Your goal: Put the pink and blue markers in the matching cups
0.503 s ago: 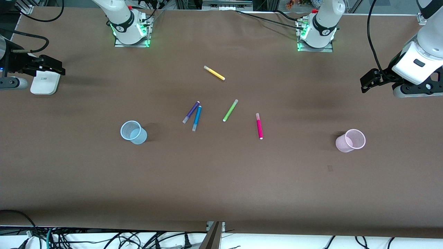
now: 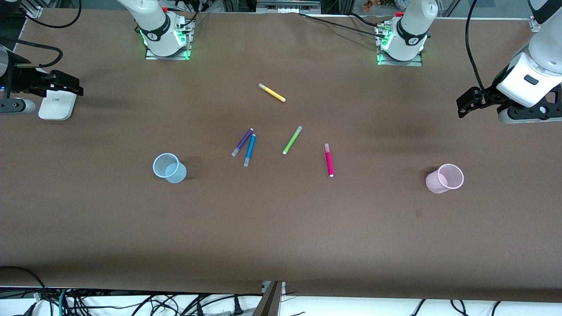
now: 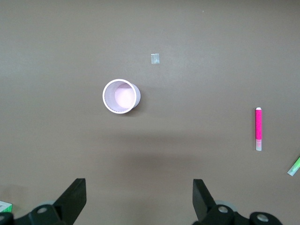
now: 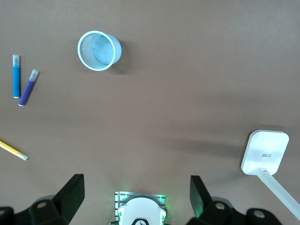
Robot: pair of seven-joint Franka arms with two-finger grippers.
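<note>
The pink marker [image 2: 329, 160] lies flat mid-table and shows in the left wrist view [image 3: 258, 127]. The blue marker [image 2: 250, 150] lies beside a purple marker [image 2: 242, 141] and shows in the right wrist view [image 4: 16, 77]. The light blue cup [image 2: 169, 168] stands upright toward the right arm's end and shows in the right wrist view [image 4: 98, 50]. The light pink cup [image 2: 444, 178] stands upright toward the left arm's end and shows in the left wrist view [image 3: 120, 96]. My left gripper [image 2: 465, 102] [image 3: 139, 197] is open and empty, raised at its end of the table. My right gripper [image 2: 66, 83] [image 4: 136, 194] is open and empty, raised at its end.
A lime-green marker [image 2: 292, 140] lies between the blue and pink markers. A yellow marker [image 2: 271, 92] lies nearer the arm bases. A white device [image 2: 56, 104] sits under the right gripper. A small grey scrap [image 2: 418, 213] lies near the pink cup.
Both grippers are where they were. Nothing on the table has moved.
</note>
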